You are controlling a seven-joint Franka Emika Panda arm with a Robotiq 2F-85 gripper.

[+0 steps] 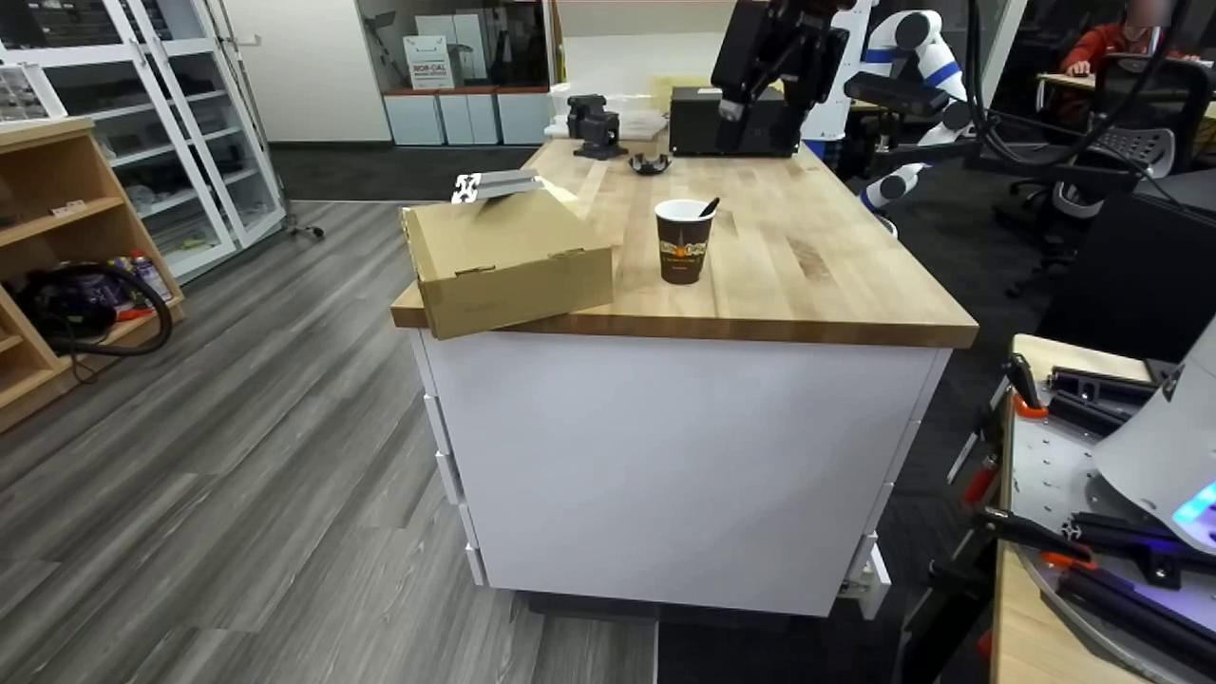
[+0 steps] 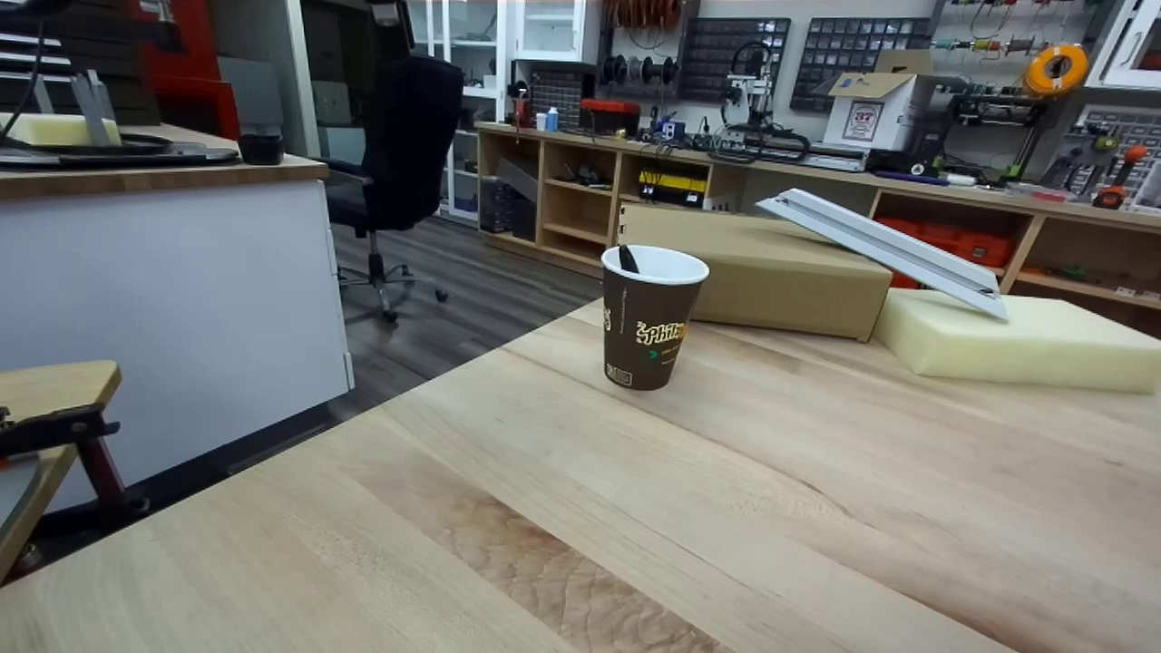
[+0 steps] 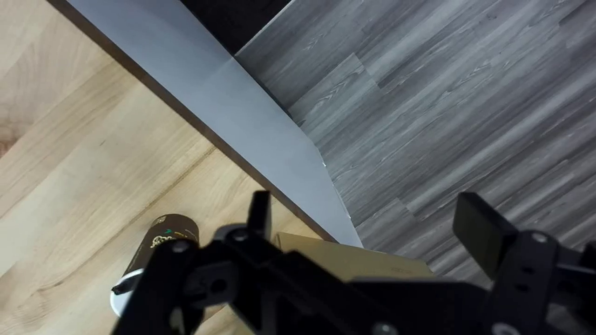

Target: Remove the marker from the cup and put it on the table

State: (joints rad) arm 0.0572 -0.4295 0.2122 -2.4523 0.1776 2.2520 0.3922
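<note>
The brown paper cup (image 1: 682,252) stands upright on the wood-topped table (image 1: 798,214), near its front edge. It also shows in an exterior view (image 2: 644,331) and in the wrist view (image 3: 163,239). The dark marker (image 1: 711,206) leans inside the cup with its upper end above the rim; its lower part is hidden. It also shows in an exterior view (image 2: 628,259) and in the wrist view (image 3: 125,284). My gripper (image 3: 365,209) is open and empty, fingers wide apart. It is above the table, apart from the cup, which lies left of the fingers in the wrist view.
A tan cardboard box (image 1: 522,290) lies beside the cup, overhanging the table edge. A metal bar (image 2: 893,247) rests across the box and a foam block (image 2: 1025,340). A black box (image 1: 698,119), a black device (image 1: 597,128) and a small black curved part (image 1: 650,164) are farther back.
</note>
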